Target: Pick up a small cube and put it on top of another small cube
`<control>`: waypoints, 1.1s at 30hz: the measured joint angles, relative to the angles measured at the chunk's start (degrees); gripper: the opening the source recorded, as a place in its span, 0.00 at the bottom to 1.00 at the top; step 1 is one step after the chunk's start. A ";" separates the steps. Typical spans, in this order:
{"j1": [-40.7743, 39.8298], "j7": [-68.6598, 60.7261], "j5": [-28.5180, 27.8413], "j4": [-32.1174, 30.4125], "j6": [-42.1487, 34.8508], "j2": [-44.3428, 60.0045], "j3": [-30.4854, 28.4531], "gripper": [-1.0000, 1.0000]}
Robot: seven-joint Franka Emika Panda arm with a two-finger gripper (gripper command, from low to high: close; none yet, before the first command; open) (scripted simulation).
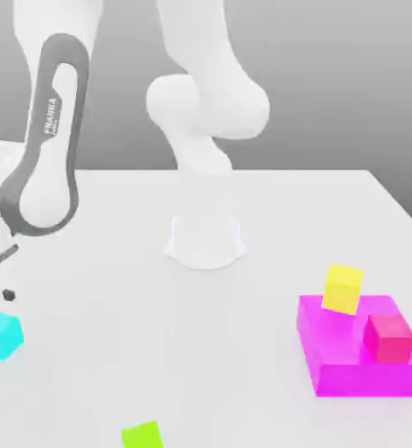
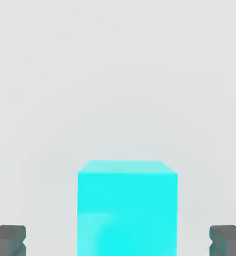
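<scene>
The small cyan cube (image 1: 0, 335) rests on the white table at the exterior view's left edge. In the hand view the cyan cube (image 2: 127, 207) sits between my two dark fingertips (image 2: 7, 239). My gripper (image 2: 118, 241) is open, with a wide gap on each side of the cube, so nothing is held. The lime-green cube (image 1: 142, 435) sits on the table at the front edge of the exterior view, to the right of the cyan one. My arm (image 1: 43, 149) reaches over toward the cyan cube.
A large flat magenta block (image 1: 345, 367) lies at the exterior view's right, carrying a yellow cube (image 1: 342, 289) and a red cube (image 1: 388, 338). The robot's white base (image 1: 205, 232) stands at the middle of the table (image 1: 200, 350).
</scene>
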 joint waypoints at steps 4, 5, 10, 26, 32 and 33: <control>-0.66 -0.47 0.69 0.26 0.92 1.17 0.80 0.00; -0.66 -0.45 0.68 0.26 0.95 1.17 0.81 0.00; 1.05 1.24 -1.57 -0.50 -1.53 -2.13 -1.41 0.00; 16.91 -18.75 -16.17 6.70 -15.67 -9.90 13.05 0.00; 20.37 -23.19 -19.53 9.70 -10.38 -1.68 16.11 1.00; 20.37 -23.19 -19.53 9.70 -10.38 -1.68 16.11 1.00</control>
